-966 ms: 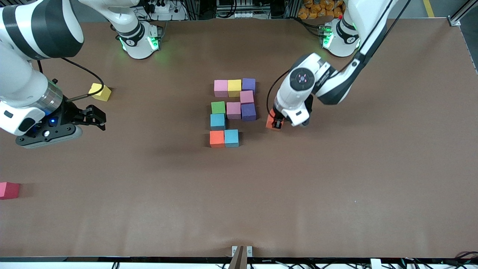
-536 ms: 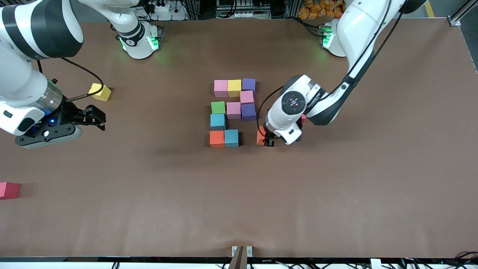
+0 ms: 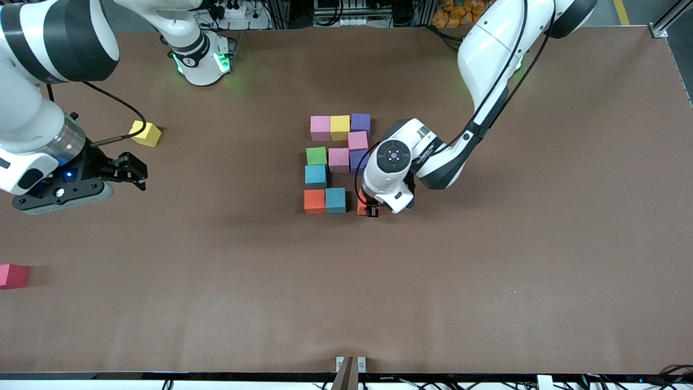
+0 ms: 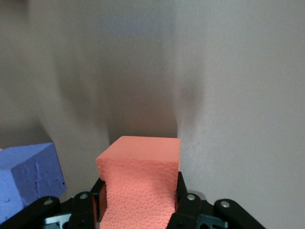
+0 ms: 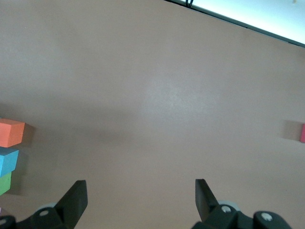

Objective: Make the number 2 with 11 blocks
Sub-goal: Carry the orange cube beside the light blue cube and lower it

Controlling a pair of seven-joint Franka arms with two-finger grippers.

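left claw (image 3: 372, 210) clamped on orange block (image 4: 140, 181), just beside light blue block (image 3: 335, 200) | right claw (image 3: 132, 174) wide, waiting over bare tabletop (image 3: 487, 281) | number 2 (image 3: 338, 162) mid-tabletop

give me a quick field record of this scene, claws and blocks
left claw: shut on the orange foam cube, low over the table beside the light blue foam cube in the figure's nearest row
right claw: open, waiting above bare table at the right arm's end
figure: ten coloured foam cubes placed
stray: yellow foam cube; red foam cube
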